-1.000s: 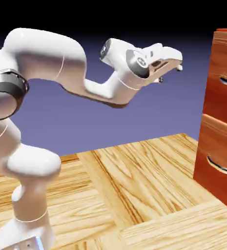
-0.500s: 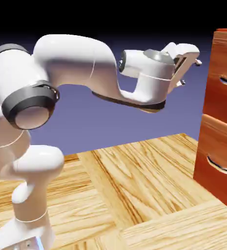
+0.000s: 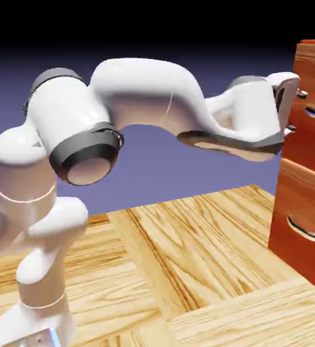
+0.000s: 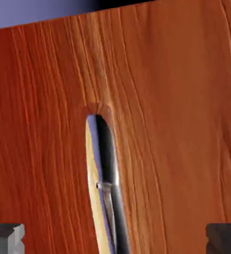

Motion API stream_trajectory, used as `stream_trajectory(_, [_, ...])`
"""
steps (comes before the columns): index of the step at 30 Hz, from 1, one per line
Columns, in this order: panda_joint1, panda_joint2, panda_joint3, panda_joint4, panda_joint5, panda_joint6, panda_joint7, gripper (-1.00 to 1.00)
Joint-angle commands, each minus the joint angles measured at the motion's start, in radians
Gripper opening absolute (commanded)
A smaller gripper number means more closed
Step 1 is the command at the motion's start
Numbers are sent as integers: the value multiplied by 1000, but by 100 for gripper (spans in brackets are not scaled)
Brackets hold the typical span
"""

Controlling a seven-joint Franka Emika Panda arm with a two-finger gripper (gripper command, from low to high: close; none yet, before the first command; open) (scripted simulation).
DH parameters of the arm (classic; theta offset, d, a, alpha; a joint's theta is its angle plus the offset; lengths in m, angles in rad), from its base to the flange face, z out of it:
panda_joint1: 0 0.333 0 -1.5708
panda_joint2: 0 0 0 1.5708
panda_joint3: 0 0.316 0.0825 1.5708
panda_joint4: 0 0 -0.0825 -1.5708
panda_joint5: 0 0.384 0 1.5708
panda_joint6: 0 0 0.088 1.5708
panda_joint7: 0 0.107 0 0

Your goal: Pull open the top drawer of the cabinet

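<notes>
Gripper spread wide, empty, just short of the top drawer on the cabinet. Handle lies dead ahead, centred between the fingertips, its long axis crossing their closing line.

1. The arm is glossy white, built of rounded, bulging segments with smooth shells.
2. A dark grey band rings one large joint, whose round end cap is pale.
3. A second dark band sits on the link behind it.
4. The gripper has a white body with small grey fingertips, blocky and matte in the hand view.
5. The white base widens toward the floor.
</notes>
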State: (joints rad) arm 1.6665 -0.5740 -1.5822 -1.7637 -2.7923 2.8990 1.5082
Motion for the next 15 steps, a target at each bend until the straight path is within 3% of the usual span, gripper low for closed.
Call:
stream_trajectory(1, [26,0,-25,16,-44,-2,12,0])
stream_trajectory(12, [324,-78,-262,248,-24,38,-97,0])
stream_trajectory(13, [324,-78,-262,248,-24,38,-97,-100])
stream_trajectory(15, [288,-67,-233,216,-33,30,-82,-100])
